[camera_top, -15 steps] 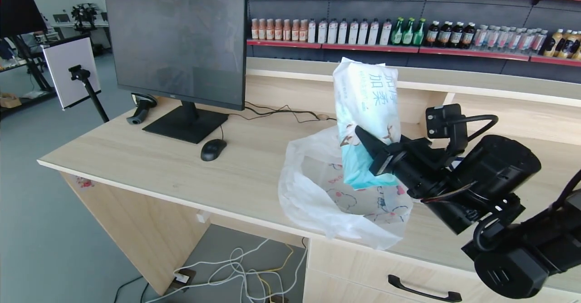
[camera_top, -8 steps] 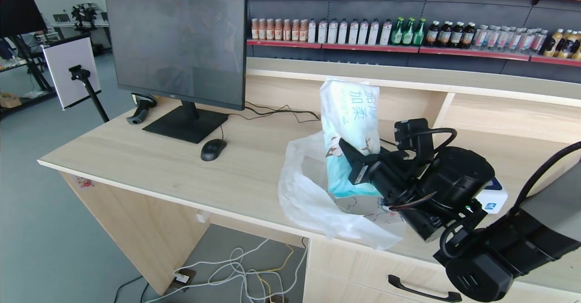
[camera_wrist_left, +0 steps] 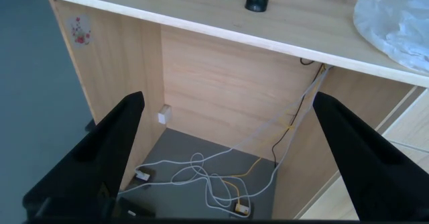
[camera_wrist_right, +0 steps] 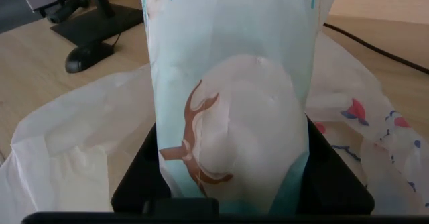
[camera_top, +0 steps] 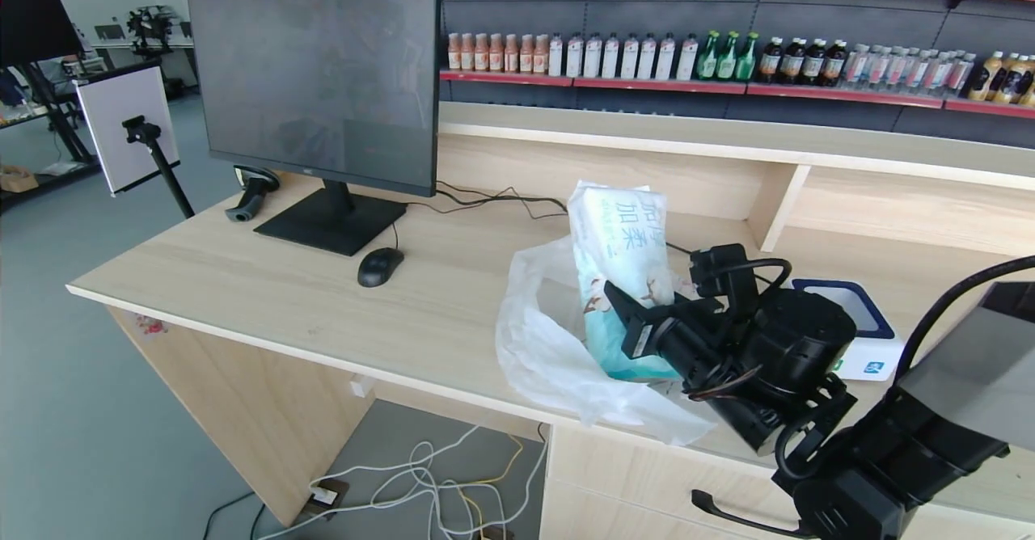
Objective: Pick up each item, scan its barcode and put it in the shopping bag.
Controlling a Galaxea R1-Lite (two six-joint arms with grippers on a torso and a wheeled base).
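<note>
A tall white and teal tissue pack [camera_top: 618,265] stands upright with its lower end inside the white plastic shopping bag [camera_top: 550,338] on the counter. My right gripper [camera_top: 627,314] is shut on the tissue pack [camera_wrist_right: 231,117] low down, its black fingers [camera_wrist_right: 335,177] on either side. The bag [camera_wrist_right: 74,143] spreads around the pack. My left gripper [camera_wrist_left: 228,157] hangs open below the counter's front edge, its two dark fingers [camera_wrist_left: 100,150] wide apart with nothing between them. A white scanner box [camera_top: 853,330] with a blue-framed top sits on the counter right of the bag.
A monitor [camera_top: 319,79] on its stand, a black mouse [camera_top: 380,265] and a handheld scanner [camera_top: 251,192] occupy the left of the wooden counter [camera_top: 242,281]. Cables [camera_wrist_left: 221,184] lie on the floor under the counter. Drink shelves [camera_top: 728,55] stand behind.
My right gripper has come down and toward the counter's front with the tissue pack, lowering its bottom end into the shopping bag. The scanner box has come into sight behind the arm.
</note>
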